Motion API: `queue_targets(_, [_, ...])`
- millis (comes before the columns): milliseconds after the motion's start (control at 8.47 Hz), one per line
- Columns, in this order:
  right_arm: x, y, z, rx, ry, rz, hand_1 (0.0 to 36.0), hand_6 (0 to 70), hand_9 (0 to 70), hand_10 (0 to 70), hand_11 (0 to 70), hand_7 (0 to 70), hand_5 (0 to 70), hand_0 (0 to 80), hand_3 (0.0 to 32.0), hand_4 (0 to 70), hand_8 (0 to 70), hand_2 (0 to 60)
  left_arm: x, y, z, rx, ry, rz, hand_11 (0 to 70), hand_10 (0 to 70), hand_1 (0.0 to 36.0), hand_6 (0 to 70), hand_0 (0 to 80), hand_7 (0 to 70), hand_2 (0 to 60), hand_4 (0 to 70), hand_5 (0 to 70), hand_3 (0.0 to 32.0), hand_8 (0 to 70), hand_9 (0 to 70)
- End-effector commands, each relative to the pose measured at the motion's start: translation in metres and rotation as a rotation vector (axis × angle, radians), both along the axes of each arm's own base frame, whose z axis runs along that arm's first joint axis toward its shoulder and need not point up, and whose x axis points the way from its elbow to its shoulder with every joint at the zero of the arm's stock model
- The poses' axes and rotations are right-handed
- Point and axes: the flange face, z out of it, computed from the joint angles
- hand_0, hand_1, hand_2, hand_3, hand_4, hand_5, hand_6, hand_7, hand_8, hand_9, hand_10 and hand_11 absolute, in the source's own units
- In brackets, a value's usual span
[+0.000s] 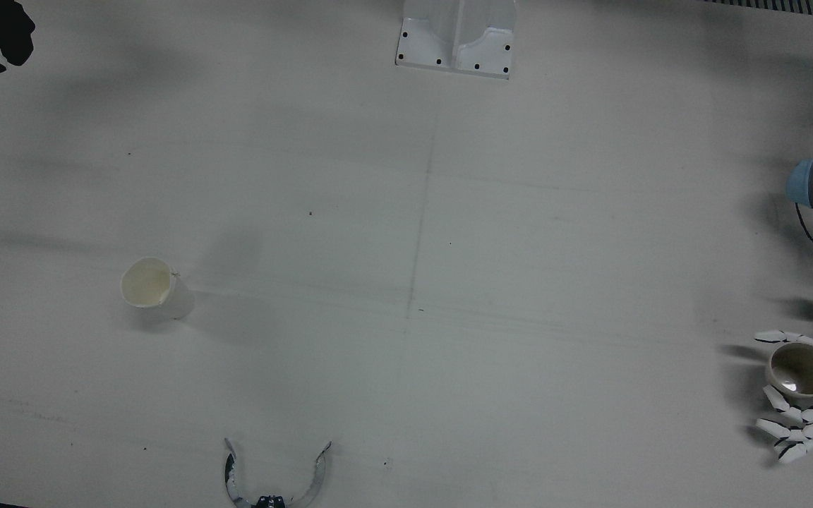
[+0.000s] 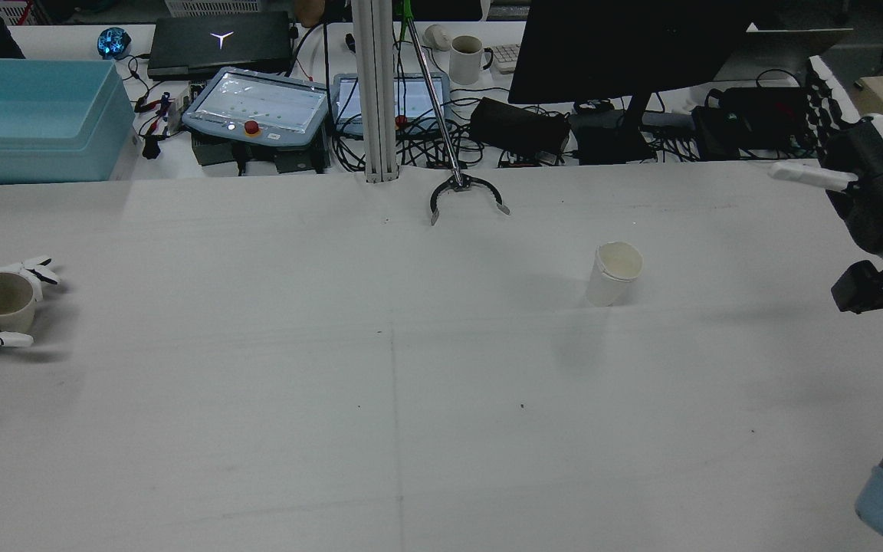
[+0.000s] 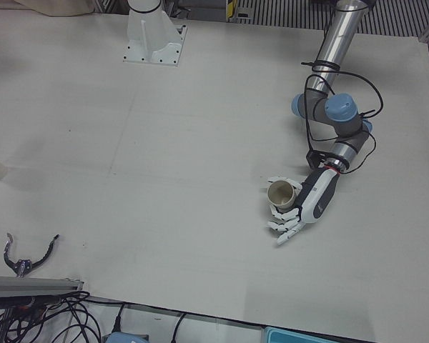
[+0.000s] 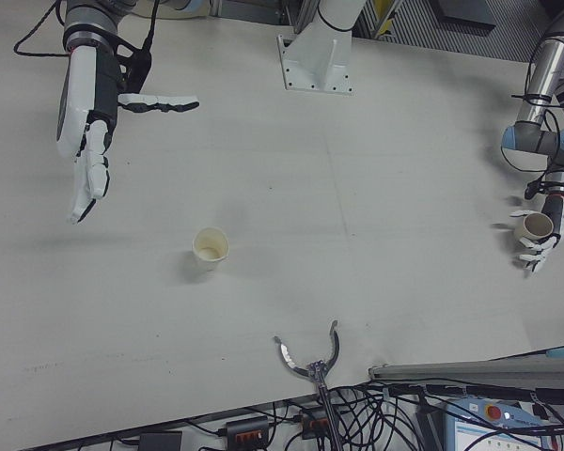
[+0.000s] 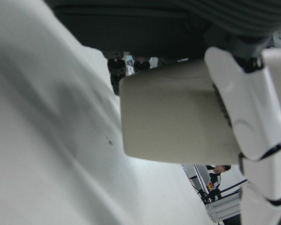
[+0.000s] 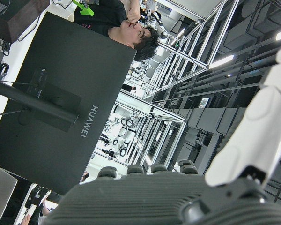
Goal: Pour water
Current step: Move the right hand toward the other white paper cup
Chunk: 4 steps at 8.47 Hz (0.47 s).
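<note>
A beige cup is held upright just above the table at its edge on my left side, with a glint inside it near the bottom. My left hand lies low beside the beige cup, thumb on one side and spread fingers on the other, closed around it. In the left hand view the cup wall rests against a fingertip. A white paper cup stands alone on the other half of the table. My right hand hangs high above the table, open and holding nothing, far from both cups.
A metal grabber claw lies at the table's operator-side edge. The arm pedestal stands at the middle of the robot side. Beyond the table are a monitor, tablets and a blue bin.
</note>
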Motion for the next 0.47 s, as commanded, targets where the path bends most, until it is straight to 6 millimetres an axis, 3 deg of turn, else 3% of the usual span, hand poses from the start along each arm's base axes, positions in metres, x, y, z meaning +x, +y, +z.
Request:
queue_targets(0, [-0.001, 0.000, -0.001, 0.001, -0.001, -0.002, 10.1, 0.0, 0.0, 0.0, 0.0, 0.0, 7.5, 42.6, 4.2, 0.0, 0.0, 4.0, -0.017, -0.004, -0.007, -0.050, 0.134, -0.057, 23.4, 16.0, 9.5, 35.9, 47.0, 54.6, 22.8, 46.1, 70.0, 0.0, 14.9, 24.0])
queue_targets(354, [0.000, 0.000, 0.000, 0.000, -0.003, -0.001, 10.2, 0.0, 0.0, 0.0, 0.0, 0.0, 7.7, 42.7, 3.0, 0.0, 0.0, 4.6, -0.028, 0.002, 0.002, -0.086, 0.195, -0.106, 20.5, 13.9, 8.5, 31.8, 47.1, 50.0, 17.0, 42.4, 70.0, 0.0, 12.9, 21.4])
